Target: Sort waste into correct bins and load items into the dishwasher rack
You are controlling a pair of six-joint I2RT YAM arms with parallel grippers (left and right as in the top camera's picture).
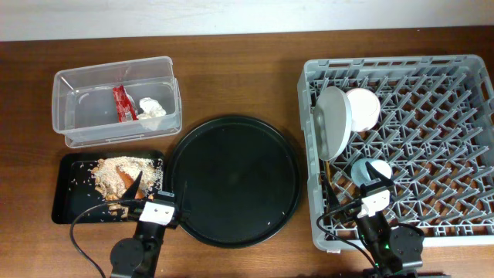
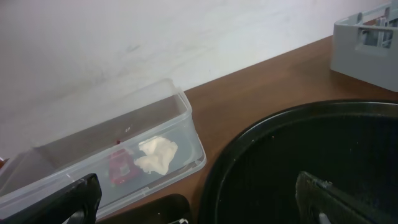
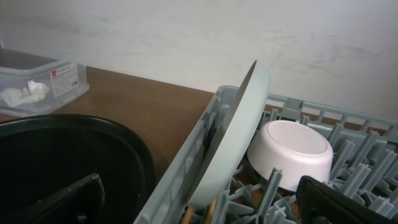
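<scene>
The clear tub (image 1: 116,100) holds the red foil wrapper (image 1: 122,103) and the white tissue (image 1: 153,107); all three also show in the left wrist view, tub (image 2: 180,112), wrapper (image 2: 121,167), tissue (image 2: 157,155). The shallow black tray (image 1: 73,197) holds beige scraps (image 1: 108,174) and an orange carrot piece (image 1: 127,179). The grey rack (image 1: 432,69) holds the upright plate (image 1: 332,120), white bowl (image 1: 363,108), light-blue cup (image 1: 364,170) and chopsticks (image 1: 327,171). My left gripper (image 1: 158,194) is open and empty between tray and round tray. My right gripper (image 1: 363,189) is open and empty over the rack's front left.
A large round black tray (image 1: 234,179) lies between the bins and the rack. The right wrist view shows the plate (image 3: 239,134) leaning at the rack's wall, the bowl (image 3: 289,152) behind it and chopstick ends (image 3: 211,213) below. Both arm bases sit at the table's front edge.
</scene>
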